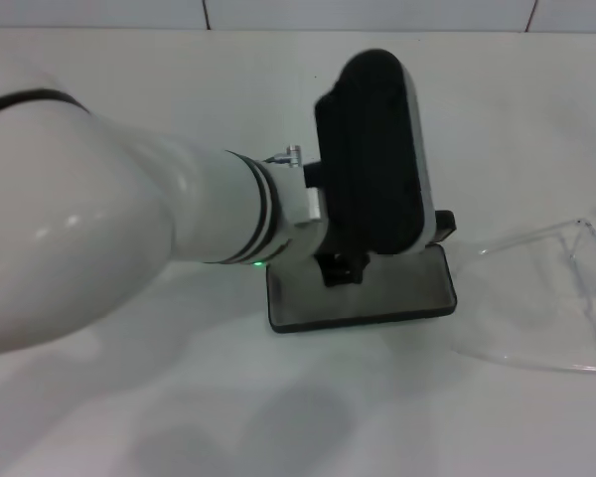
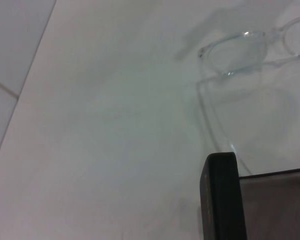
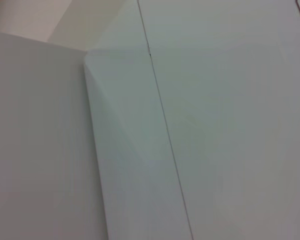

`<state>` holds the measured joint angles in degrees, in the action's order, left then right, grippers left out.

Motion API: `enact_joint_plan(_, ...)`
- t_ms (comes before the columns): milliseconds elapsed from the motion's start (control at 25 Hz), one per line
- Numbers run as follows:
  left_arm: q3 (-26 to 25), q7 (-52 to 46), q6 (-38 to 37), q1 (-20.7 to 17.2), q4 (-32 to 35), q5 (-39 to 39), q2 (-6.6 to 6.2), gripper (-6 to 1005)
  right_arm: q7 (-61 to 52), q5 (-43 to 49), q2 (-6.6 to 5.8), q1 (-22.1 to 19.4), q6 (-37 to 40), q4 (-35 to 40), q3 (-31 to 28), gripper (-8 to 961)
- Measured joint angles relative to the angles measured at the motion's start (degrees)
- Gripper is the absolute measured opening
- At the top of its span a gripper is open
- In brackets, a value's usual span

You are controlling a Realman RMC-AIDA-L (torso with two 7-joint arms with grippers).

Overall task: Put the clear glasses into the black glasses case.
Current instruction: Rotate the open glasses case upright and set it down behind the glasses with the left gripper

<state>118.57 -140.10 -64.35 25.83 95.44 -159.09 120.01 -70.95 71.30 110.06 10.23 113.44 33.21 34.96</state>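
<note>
The black glasses case [image 1: 397, 298] lies open on the white table near the middle, its grey lining facing up. My left arm reaches in from the left, and its left gripper [image 1: 344, 264] hangs right over the case's back edge, the black body hiding the fingers. The clear glasses [image 1: 561, 298] lie on the table just right of the case, apart from it. In the left wrist view, a black wall of the case [image 2: 222, 200] with grey lining beside it fills the lower corner, and the clear glasses [image 2: 245, 50] rest beyond it. The right gripper is out of view.
The white table [image 1: 179, 417] runs out on all sides of the case. A tiled wall [image 1: 278, 12] stands at the far edge. The right wrist view holds only white panels and a seam [image 3: 165, 140].
</note>
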Motion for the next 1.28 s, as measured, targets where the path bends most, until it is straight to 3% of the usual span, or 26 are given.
enact_joint_plan(440, 1.5, 4.1, 5.1, 1.2, -6.0, -0.1, -0.05, 210, 0.2, 0.1, 0.17, -0.4, 0.8, -0.6, -2.0, 808)
enact_joint_plan(1280, 5.0, 8.4, 5.5, 0.5, -6.4, -0.3, -0.04, 224, 0.2, 0.2, 0.45, -0.6, 2.2, -0.8, -2.3, 808)
